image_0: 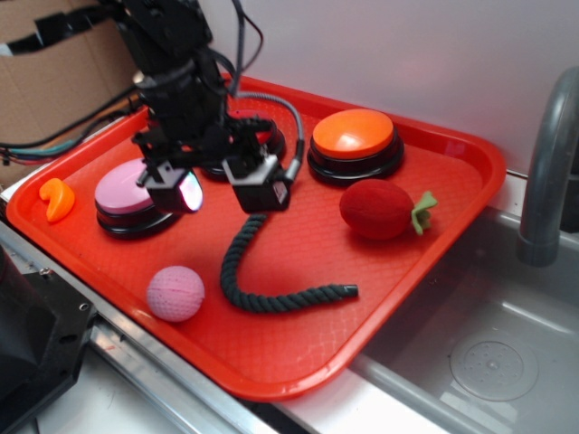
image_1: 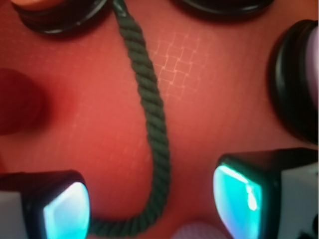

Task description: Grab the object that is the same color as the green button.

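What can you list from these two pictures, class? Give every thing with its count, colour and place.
Tray: one, red, beside the sink.
Rope: one, dark green, curved at tray centre.
Domed buttons: orange at the back, pink at left, another hidden behind the arm.
Ball: one, pink, front of tray.
Plush strawberry: one, red with green leaf, right.
Curved toy: one, orange, left edge.
Sink: one, grey, right.
Gripper: one, black, jaws open above the rope.
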`<state>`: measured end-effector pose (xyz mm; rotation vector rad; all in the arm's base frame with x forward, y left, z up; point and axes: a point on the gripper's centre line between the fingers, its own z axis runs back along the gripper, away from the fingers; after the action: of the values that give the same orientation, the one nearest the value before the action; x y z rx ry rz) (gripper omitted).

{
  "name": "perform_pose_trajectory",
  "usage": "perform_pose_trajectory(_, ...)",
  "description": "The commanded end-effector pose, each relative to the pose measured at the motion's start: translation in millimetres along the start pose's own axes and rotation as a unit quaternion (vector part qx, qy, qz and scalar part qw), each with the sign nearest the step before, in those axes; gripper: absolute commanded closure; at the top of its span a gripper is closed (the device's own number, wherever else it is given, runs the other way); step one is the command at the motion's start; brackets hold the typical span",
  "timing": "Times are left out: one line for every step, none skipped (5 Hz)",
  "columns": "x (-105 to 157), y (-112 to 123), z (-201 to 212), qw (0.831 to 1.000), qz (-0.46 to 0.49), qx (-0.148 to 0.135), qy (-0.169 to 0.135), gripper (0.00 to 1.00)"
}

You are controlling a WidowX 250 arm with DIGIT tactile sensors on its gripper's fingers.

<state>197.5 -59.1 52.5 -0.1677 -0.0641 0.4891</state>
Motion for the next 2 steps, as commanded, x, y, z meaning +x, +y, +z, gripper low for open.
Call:
perform_pose_trajectory(5,-4,-23,1.0,0.014,0.014,-0.012,0.0)
perform_pose_trajectory(6,-5,-35,0.999,0.027,0.041,-0.02,0.0)
